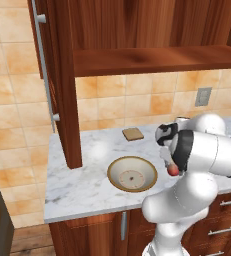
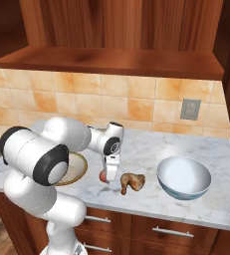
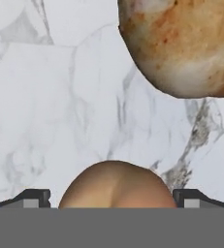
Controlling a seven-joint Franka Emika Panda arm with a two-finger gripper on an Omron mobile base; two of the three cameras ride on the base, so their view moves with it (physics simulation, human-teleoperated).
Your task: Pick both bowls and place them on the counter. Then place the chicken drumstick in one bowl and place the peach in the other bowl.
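- Gripper (image 2: 105,175) low over the counter (image 2: 206,204), pointing down, jaws parted about as wide as the peach (image 2: 103,176), one fingertip on each side of the fruit.
- Whether the fingers press the peach: cannot tell; in the hand view, peach (image 3: 117,185) between the two dark fingertips (image 3: 33,198), small gap visible on the left side only.
- Peach low at the marble to the right of the tan bowl, seen in the left base view as a red spot (image 1: 173,170) under the forearm.
- Chicken drumstick (image 2: 130,181) lying on the marble just right of the peach, close but apart; large and near in the hand view (image 3: 181,43).
- Tan bowl (image 1: 132,174) upright on the counter, left of the gripper, nothing inside.
- White and blue bowl (image 2: 183,178) upright on the counter, right of the drumstick, also nothing inside.
- Bread slice (image 1: 133,133) flat near the back wall, behind the tan bowl.
- Grey wall outlet (image 2: 189,109) on the tiles above the white and blue bowl.
- No readable writing, brand or label anywhere.
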